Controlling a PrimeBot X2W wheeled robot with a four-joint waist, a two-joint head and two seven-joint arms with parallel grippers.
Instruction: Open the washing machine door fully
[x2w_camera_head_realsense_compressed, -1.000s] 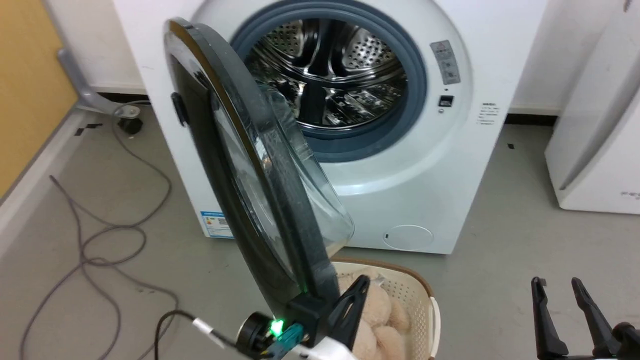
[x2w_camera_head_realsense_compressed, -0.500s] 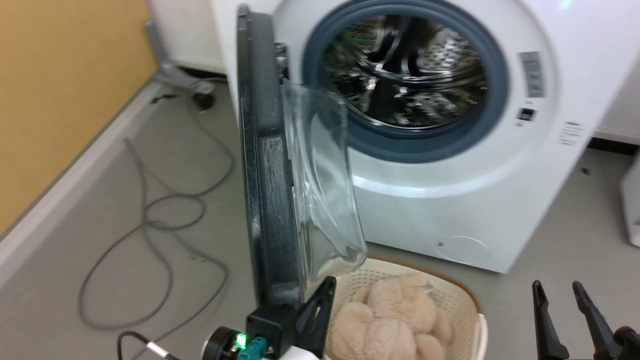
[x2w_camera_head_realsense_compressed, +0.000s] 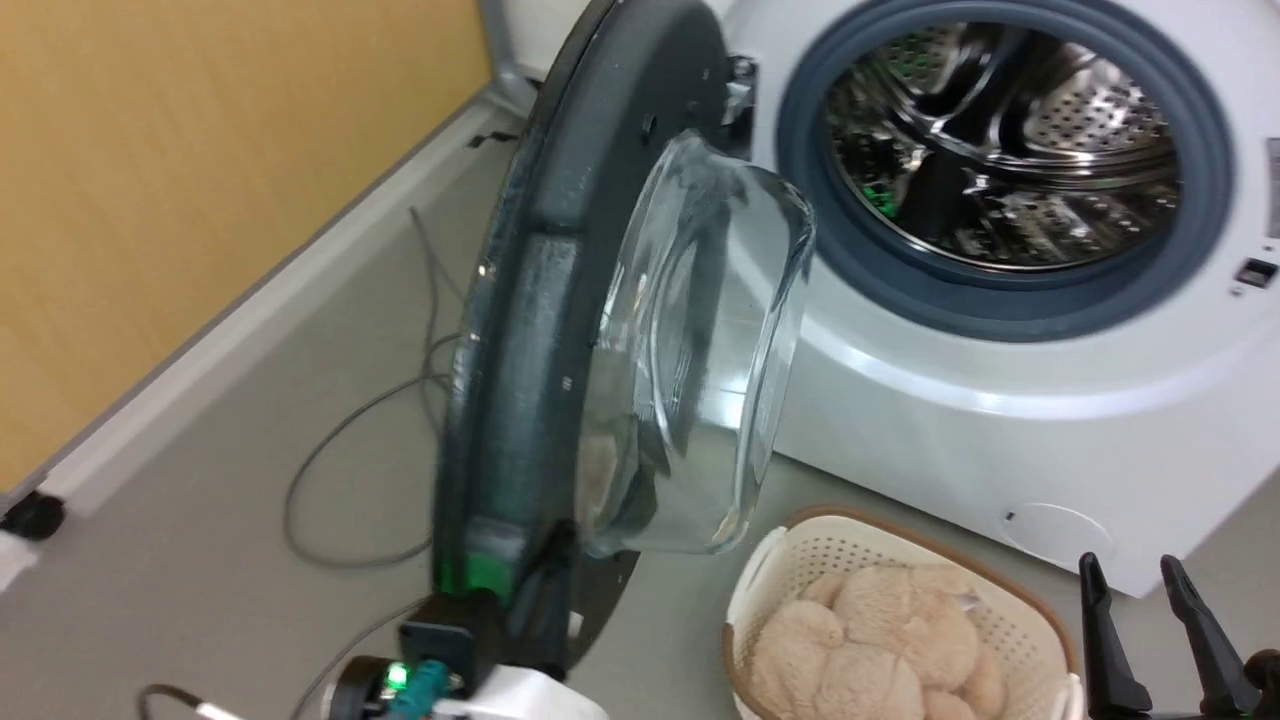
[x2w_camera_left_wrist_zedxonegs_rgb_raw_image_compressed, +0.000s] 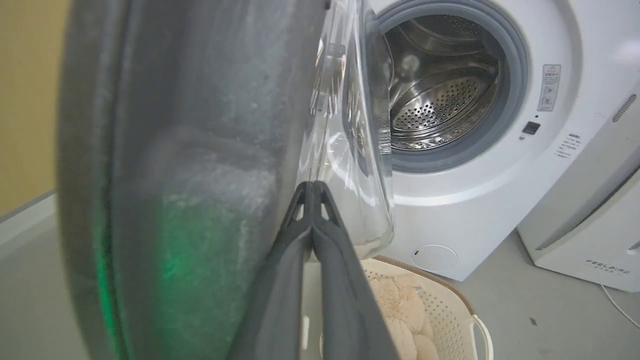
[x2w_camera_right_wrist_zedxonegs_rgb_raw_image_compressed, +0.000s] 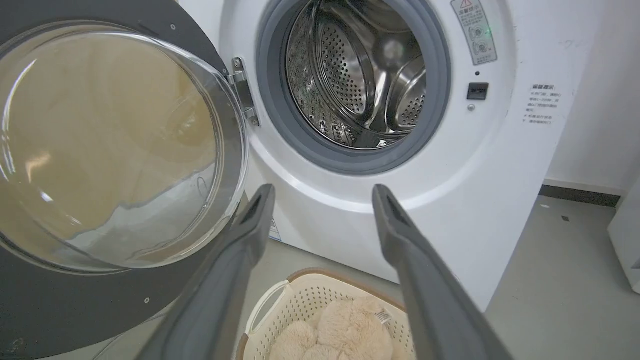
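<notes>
The washing machine door (x2w_camera_head_realsense_compressed: 540, 300) stands swung wide to the left of the white washing machine (x2w_camera_head_realsense_compressed: 1000, 420), its dark inner face and clear glass bowl (x2w_camera_head_realsense_compressed: 700, 340) turned toward me. My left gripper (x2w_camera_head_realsense_compressed: 545, 585) is shut with nothing between its fingers, which lie against the door's inner face near its lower edge. In the left wrist view the closed left gripper (x2w_camera_left_wrist_zedxonegs_rgb_raw_image_compressed: 312, 187) sits between the door frame (x2w_camera_left_wrist_zedxonegs_rgb_raw_image_compressed: 200, 150) and the bowl. Low at the right, my right gripper (x2w_camera_head_realsense_compressed: 1130, 575) is open and clear of the door. The right wrist view shows the right gripper (x2w_camera_right_wrist_zedxonegs_rgb_raw_image_compressed: 324, 195) facing the machine (x2w_camera_right_wrist_zedxonegs_rgb_raw_image_compressed: 500, 175).
A cream basket (x2w_camera_head_realsense_compressed: 800, 540) holding a beige plush toy (x2w_camera_head_realsense_compressed: 880, 640) stands on the floor under the drum opening (x2w_camera_head_realsense_compressed: 1010, 150). A grey cable (x2w_camera_head_realsense_compressed: 340, 470) loops on the floor left of the door, beside a yellow wall (x2w_camera_head_realsense_compressed: 200, 150). A white FEELBIRD appliance (x2w_camera_left_wrist_zedxonegs_rgb_raw_image_compressed: 590, 225) stands right of the machine.
The door has swung further open, from showing its outer face, through edge-on, to showing its inner face. My left gripper went with it. The head camera has turned left.
</notes>
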